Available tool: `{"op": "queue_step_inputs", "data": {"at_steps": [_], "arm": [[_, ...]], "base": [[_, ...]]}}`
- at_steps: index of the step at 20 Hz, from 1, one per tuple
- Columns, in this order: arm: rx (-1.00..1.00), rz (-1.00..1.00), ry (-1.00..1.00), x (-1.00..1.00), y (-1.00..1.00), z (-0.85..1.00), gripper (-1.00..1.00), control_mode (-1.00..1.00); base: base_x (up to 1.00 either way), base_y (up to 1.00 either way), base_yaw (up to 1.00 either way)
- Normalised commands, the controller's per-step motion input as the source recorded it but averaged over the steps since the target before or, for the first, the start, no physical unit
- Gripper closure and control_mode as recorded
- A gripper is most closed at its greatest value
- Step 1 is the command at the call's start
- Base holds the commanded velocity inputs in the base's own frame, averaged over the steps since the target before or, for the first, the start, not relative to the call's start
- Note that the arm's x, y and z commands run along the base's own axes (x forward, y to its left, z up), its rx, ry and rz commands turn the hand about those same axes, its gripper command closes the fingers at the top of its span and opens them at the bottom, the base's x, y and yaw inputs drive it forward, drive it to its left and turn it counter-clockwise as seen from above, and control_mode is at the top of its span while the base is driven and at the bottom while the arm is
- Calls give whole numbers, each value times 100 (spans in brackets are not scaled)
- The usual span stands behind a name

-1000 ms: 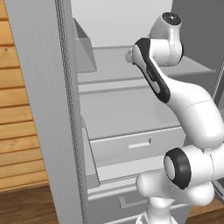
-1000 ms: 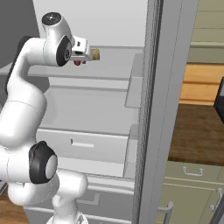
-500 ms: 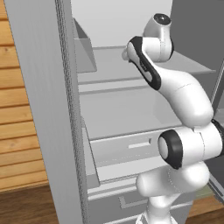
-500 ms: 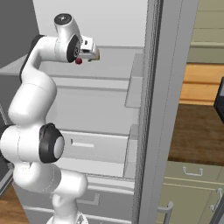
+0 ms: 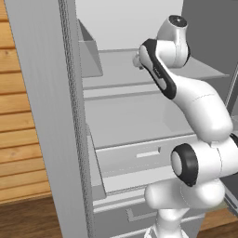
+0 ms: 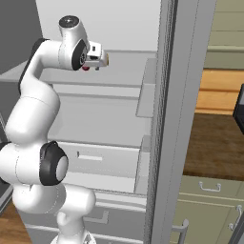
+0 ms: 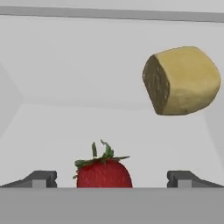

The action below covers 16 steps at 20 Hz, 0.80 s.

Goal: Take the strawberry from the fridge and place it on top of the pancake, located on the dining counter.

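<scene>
Here the strawberry [image 7: 104, 173] sits on a white shelf [image 7: 113, 127] inside the open fridge [image 6: 164, 119], directly between the two dark fingertips [image 7: 41, 178] of the gripper [image 7: 111, 180], which is spread wide and grips nothing. From the right base view the berry [image 6: 86, 68] shows as a red speck just under the hand [image 6: 95, 56], up at the top shelf. Beyond it and off to one side lies a yellowish lump [image 7: 181, 81], well apart from the berry; it should be left alone.

The berry is likely very light, soft and easily bruised, with a rounded, slightly slick skin that could squirt out of a hard pinch. The best hold is probably across its widest part, below the green leaves [image 7: 101, 155], with the jaws closing gently and evenly from both sides. Whether the fingertips already reach down to that widest part is hard to judge, as the lower half of the berry is cut off in the hand view.
</scene>
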Motion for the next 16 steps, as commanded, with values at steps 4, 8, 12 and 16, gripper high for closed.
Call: {"op": "queue_step_inputs", "data": {"at_steps": [4, 8, 12, 16], "arm": [[-1, 2, 0, 0, 0, -31, -100, -100], [0, 0, 0, 23, 14, -12, -100, -100], [0, 1, 0, 3, 4, -16, 100, -100], [0, 1, -1, -12, 0, -8, 100, -100]], "base": [[0, 0, 0], [0, 0, 0], [0, 0, 0], [0, 0, 0]]}}
